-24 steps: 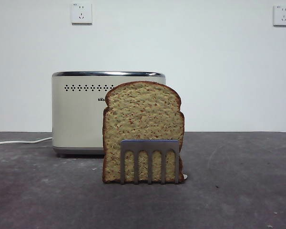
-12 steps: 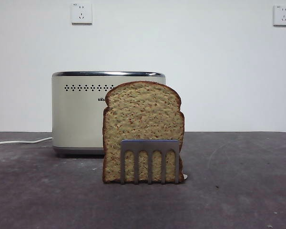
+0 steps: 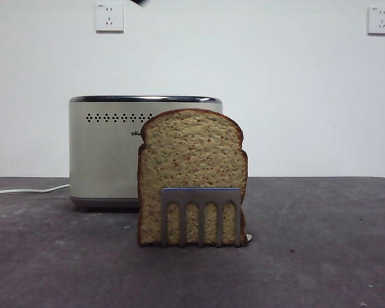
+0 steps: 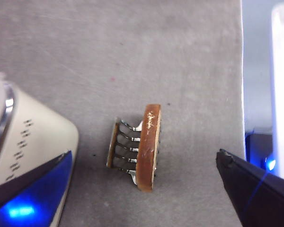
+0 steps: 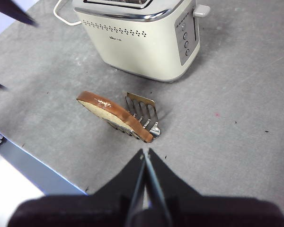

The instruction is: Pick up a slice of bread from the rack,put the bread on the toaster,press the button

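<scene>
Behind the rack (image 3: 201,214) and to its left stands the toaster (image 3: 106,151). The bread (image 3: 192,157) sits upright in the rack. We swing the left gripper (image 4: 146,189), wide open and empty, toward it, still well above its crust; the right gripper (image 5: 146,158) waits closed, empty.

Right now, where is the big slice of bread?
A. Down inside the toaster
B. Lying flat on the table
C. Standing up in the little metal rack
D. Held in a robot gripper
C. The slice of bread stands upright in the rack, in front of the toaster, and neither gripper is touching it.
</scene>
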You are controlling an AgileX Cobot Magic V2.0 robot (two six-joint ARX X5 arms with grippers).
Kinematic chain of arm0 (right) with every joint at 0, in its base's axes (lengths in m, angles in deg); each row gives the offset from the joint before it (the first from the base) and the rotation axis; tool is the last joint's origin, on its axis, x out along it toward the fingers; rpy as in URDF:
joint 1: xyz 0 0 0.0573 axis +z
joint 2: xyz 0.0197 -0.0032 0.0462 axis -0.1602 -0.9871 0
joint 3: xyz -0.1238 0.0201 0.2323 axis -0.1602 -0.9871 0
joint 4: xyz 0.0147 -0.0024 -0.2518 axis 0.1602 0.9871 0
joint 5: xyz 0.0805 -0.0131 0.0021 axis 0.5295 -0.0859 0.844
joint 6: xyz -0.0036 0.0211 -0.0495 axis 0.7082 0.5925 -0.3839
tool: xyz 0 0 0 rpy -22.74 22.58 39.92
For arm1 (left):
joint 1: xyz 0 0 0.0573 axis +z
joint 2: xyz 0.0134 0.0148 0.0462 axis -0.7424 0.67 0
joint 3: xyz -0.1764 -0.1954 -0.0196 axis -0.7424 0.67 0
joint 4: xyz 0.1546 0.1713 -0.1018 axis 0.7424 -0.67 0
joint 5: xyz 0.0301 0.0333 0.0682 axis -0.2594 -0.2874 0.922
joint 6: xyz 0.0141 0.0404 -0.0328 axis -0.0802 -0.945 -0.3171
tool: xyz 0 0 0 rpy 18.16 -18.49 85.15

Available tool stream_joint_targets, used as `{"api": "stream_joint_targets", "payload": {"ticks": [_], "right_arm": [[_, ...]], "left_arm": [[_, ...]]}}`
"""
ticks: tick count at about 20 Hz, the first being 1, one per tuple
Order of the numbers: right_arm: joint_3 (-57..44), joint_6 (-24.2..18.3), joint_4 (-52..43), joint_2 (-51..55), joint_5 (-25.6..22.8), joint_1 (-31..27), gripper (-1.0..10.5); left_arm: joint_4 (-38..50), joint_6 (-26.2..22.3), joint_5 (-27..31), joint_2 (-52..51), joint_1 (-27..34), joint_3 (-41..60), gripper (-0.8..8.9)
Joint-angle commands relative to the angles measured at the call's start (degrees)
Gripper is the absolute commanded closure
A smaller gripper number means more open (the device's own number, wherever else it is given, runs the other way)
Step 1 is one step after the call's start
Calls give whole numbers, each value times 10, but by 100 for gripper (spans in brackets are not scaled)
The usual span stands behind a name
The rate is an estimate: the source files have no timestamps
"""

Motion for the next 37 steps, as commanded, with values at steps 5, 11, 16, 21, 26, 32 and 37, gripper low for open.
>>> {"api": "stream_joint_targets", "payload": {"ticks": [5,11,16,21,26,32,37], "right_arm": [[1,-5,-2,0,0,1,958],[1,-5,-2,0,0,1,958],[1,-5,-2,0,0,1,958],[1,-5,-2,0,0,1,958],[1,-5,-2,0,0,1,958],[1,-5,-1,0,0,1,958],[1,-7,0,0,-1,1,958]], "left_arm": [[26,-48,40,117,-47,1,248],[38,-57,73,185,-49,1,311],[40,-57,72,192,-50,1,655],[41,-57,67,192,-50,1,822],[51,-57,69,191,-50,1,822],[24,-57,69,177,-50,-48,822],[-81,-57,87,160,-50,-164,822]]}}
